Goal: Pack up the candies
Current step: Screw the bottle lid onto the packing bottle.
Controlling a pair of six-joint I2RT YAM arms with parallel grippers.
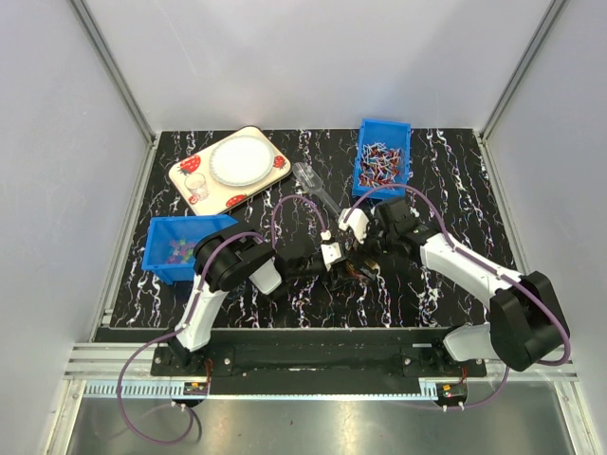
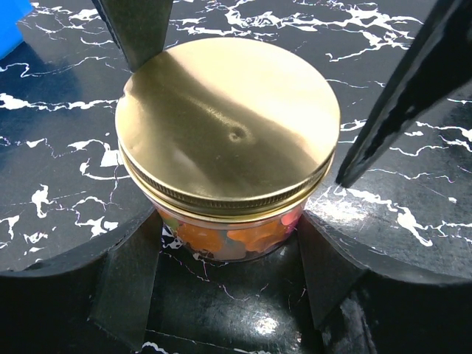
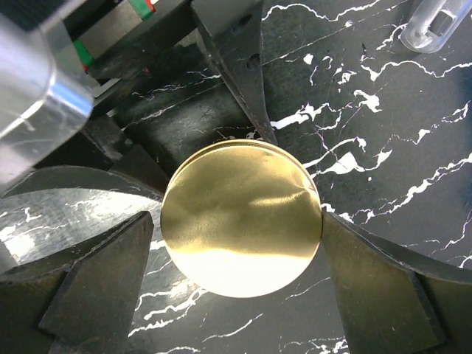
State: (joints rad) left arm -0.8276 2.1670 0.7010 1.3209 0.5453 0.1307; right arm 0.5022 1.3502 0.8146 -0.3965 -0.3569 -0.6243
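Observation:
A glass jar [image 2: 221, 247] of orange, pink and green candies [image 2: 254, 237] stands on the black marbled table, topped by a gold metal lid [image 2: 228, 122]. My left gripper [image 2: 227, 228] is shut on the jar's glass body, one finger on each side. My right gripper [image 3: 237, 221] comes from above and is open over the gold lid [image 3: 242, 217], its fingers [image 3: 372, 284] at the rim. In the top view both grippers, left [image 1: 338, 254] and right [image 1: 360, 243], meet at the table's middle and hide the jar. More loose candies [image 1: 176, 252] lie in the blue bin at the left.
The left blue bin [image 1: 161, 265] sits by the left arm. A second blue bin [image 1: 365, 142] at the back right holds wrapped sweets. A tray [image 1: 186, 171] with a white plate and small cup is back left. A clear plastic scoop [image 1: 313, 185] lies behind the grippers.

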